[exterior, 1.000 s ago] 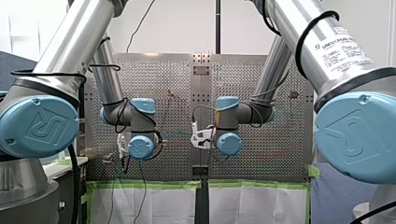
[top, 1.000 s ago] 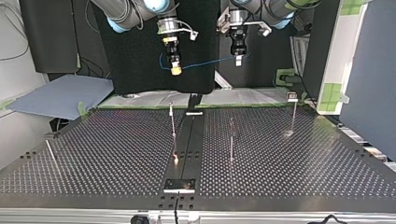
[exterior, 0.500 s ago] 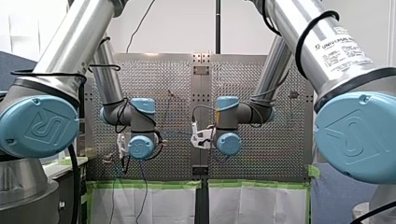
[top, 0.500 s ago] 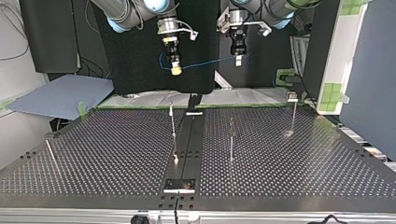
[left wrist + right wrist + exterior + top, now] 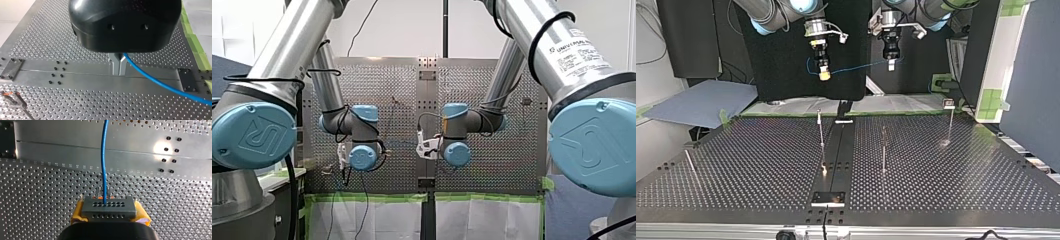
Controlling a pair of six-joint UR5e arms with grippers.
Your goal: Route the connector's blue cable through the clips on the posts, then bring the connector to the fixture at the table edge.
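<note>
Your right jaws are clamping the connector [image 5: 109, 208], left jaws pinching the cable [image 5: 160, 81]. It is looking light, limp; hold short spans.

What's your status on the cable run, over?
Right gripper shut on connector; left gripper shut on cable. Cable strung between them, high over table, in no clip yet. Nothing seen blocking posts below.

Two silver robot arms with blue joints, count 'em: my right arm [image 5: 771, 15], my left arm [image 5: 936, 7]. Two grippers: my right gripper [image 5: 824, 76], my left gripper [image 5: 891, 65]. One thin blue cable [image 5: 861, 66]. One grey metal connector block [image 5: 109, 207]. Four slim upright metal posts: left post [image 5: 821, 132], two middle posts [image 5: 883, 150], right post [image 5: 950, 122]. Two small flat metal plates [image 5: 828, 198].
</note>
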